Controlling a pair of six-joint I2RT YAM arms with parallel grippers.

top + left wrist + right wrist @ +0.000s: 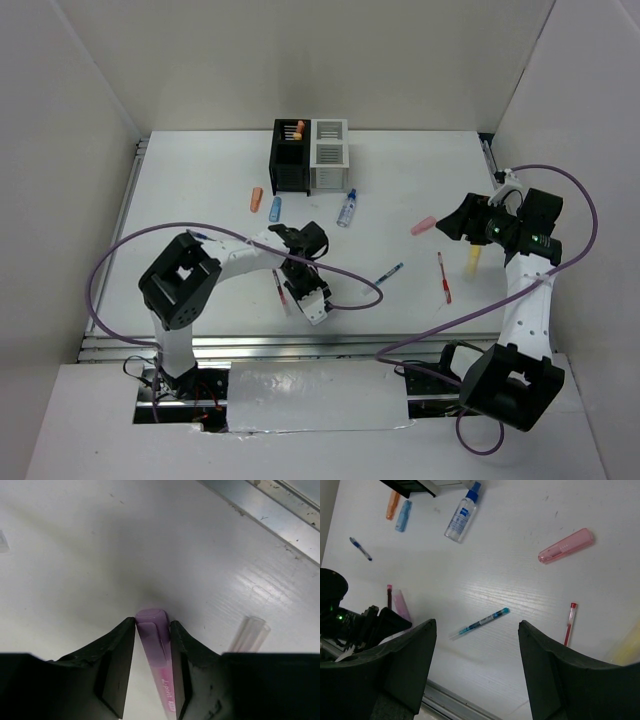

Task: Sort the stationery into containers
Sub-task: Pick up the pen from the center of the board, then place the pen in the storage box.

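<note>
Closest to the lens, the left tool (152, 624) is down at the table (420, 160). Its two black fingers (117, 665) stand either side of a purple marker (156, 650) that lies flat on the white surface. One finger sits against the marker, but a sliver of table shows along the other, so I cannot tell whether the grip is made. A clear tubular end (249, 634) lies near it on the table. From above, this tool is at the near edge, left of centre, with a red pen (280, 288) just beside it.

The right tool (476, 625) hangs above the right side of the table, its fingers spread wide with nothing between them. Around it lie a blue pen (390, 272), a second red pen (443, 277), a yellow marker (474, 260) and a pink marker (424, 225), all apart from one another.

At the far middle stand the joined boxes, the black box (288, 165) on the left and the white box (329, 155) on the right. Orange tips poke out of the black one. Just nearer lie an orange marker (256, 199) and a blue marker (275, 207) side by side, with a clear blue-capped bottle (347, 209) further right.
</note>
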